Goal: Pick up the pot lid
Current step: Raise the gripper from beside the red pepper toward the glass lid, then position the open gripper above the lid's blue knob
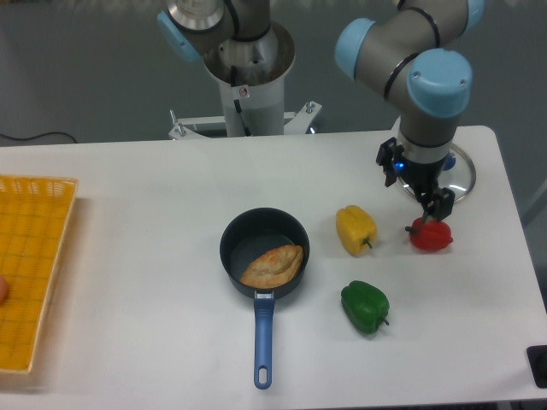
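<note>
Near blue-knobbed pot lid [464, 178], gripper [413, 193] hangs, fingers apart

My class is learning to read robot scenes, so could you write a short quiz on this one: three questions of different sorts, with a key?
1. True or false: the green pepper lies outside the black pan.

2. Which of these lies nearest the pot lid?
a) the black pan
b) the red pepper
c) the green pepper

3. Fill in the missing word, "open" or "shut": the gripper is ____.

Key: 1 true; 2 b; 3 open.
</note>
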Controlling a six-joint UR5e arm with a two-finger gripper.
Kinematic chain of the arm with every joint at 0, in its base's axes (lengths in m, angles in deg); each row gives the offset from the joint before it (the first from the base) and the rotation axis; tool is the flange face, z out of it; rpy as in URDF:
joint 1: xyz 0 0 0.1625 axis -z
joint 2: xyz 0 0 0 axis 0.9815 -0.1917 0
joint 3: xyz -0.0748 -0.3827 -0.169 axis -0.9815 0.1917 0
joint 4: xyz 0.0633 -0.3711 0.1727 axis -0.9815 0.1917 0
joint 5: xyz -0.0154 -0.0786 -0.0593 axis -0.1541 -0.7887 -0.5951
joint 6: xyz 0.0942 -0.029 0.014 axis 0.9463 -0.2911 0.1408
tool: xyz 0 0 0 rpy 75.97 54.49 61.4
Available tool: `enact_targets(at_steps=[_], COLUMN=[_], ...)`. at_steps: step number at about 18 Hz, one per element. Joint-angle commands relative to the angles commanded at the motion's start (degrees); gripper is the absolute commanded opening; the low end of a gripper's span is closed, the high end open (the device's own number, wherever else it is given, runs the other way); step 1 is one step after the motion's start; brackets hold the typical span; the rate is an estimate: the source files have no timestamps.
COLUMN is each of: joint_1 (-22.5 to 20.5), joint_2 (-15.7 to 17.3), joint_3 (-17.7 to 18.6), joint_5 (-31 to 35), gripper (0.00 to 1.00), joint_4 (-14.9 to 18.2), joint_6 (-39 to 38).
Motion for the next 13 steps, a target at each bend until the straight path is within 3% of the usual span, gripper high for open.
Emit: enact_targets(at_steps=[7,13], joint_1=[-6.4,-10.3], joint_2=[1.7,1.5], joint_3=[2.1,2.5], joint_5=[-0.2,-0.4], gripper=[1.0,1.0], joint_4=[-0.2,0.3], joint_6=[1.0,17.5])
